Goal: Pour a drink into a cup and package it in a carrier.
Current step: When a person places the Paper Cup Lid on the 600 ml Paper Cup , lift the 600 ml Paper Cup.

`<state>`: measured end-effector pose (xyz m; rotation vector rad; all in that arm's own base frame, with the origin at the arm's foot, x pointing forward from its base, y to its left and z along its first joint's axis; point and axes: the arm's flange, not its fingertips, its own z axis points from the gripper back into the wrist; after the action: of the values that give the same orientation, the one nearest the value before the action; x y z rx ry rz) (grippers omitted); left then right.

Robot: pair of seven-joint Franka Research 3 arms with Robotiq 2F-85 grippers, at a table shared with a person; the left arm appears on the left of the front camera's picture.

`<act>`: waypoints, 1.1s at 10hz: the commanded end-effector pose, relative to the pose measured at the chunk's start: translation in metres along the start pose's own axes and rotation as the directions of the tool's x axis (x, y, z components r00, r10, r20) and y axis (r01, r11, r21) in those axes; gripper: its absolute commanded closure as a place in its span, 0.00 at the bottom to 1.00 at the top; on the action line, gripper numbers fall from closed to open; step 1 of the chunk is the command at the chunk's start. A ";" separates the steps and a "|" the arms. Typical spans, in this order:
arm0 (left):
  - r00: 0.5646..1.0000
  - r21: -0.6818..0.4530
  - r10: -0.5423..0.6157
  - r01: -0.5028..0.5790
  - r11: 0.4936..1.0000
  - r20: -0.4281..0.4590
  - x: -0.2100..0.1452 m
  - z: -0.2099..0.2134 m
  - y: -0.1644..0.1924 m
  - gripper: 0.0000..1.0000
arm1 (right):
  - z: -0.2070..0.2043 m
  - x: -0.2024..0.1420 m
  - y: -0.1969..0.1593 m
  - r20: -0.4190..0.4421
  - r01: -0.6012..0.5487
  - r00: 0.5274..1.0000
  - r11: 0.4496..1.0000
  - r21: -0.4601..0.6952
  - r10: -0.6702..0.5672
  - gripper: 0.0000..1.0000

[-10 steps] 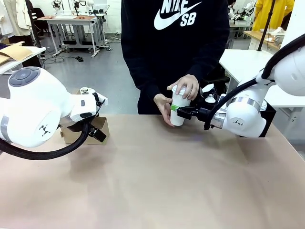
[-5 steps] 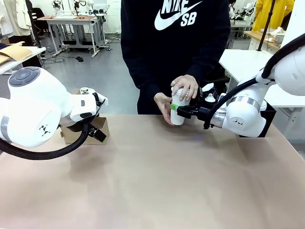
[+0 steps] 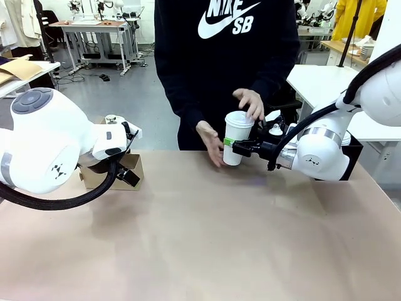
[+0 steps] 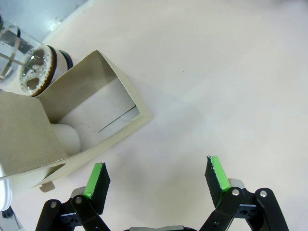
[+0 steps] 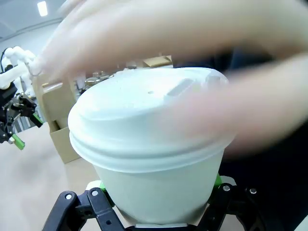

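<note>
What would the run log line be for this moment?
right gripper: shut on cup | cup: lidded, upright | left gripper: open, beside carrier | person's hand: above cup

Front view. Work table [image 3: 200,238]: matte beige top, fills the lower half from 3 through 6 to 9 o'clock.
Floor [image 3: 144,106]: smooth grey, evenly lit, beyond the table toward 11 o'clock.
Metal-framed benches [image 3: 94,28]: far back at 11 o'clock, with dark cables [image 3: 103,77] loose on the floor below them.
White side table [image 3: 31,74]: 9 o'clock, at the frame edge.
White-topped table [image 3: 319,81]: 2 o'clock, with a black pole [image 3: 351,31] upright behind it.
Right wrist view. Ceiling light [image 5: 42,8]: 11 o'clock, lit.
</note>
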<state>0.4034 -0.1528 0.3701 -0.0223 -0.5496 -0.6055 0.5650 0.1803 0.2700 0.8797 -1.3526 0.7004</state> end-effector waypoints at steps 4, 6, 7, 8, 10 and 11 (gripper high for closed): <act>1.000 -0.002 0.002 -0.002 1.000 0.001 0.000 0.000 0.001 0.00 | -0.002 0.005 0.001 0.003 0.002 1.000 1.000 -0.005 -0.002 0.20; 1.000 -0.002 0.002 -0.002 1.000 0.001 0.000 0.000 0.001 0.00 | -0.002 0.005 0.001 0.003 0.002 1.000 1.000 -0.005 -0.002 0.20; 1.000 -0.002 0.002 -0.002 1.000 0.001 0.000 0.000 0.001 0.00 | -0.002 0.005 0.001 0.003 0.002 1.000 1.000 -0.005 -0.002 0.20; 1.000 -0.002 0.002 -0.002 1.000 0.001 0.000 0.000 0.001 0.00 | -0.002 0.005 0.001 0.003 0.002 1.000 1.000 -0.005 -0.002 0.20; 1.000 -0.002 0.002 -0.002 1.000 0.001 0.000 0.000 0.001 0.00 | -0.002 0.005 0.001 0.003 0.002 1.000 1.000 -0.005 -0.002 0.20; 1.000 -0.002 0.002 -0.002 1.000 0.001 0.000 0.000 0.001 0.00 | -0.002 0.005 0.001 0.003 0.002 1.000 1.000 -0.005 -0.002 0.20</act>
<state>0.4034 -0.1528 0.3701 -0.0223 -0.5496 -0.6055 0.5650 0.1802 0.2700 0.8796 -1.3529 0.7004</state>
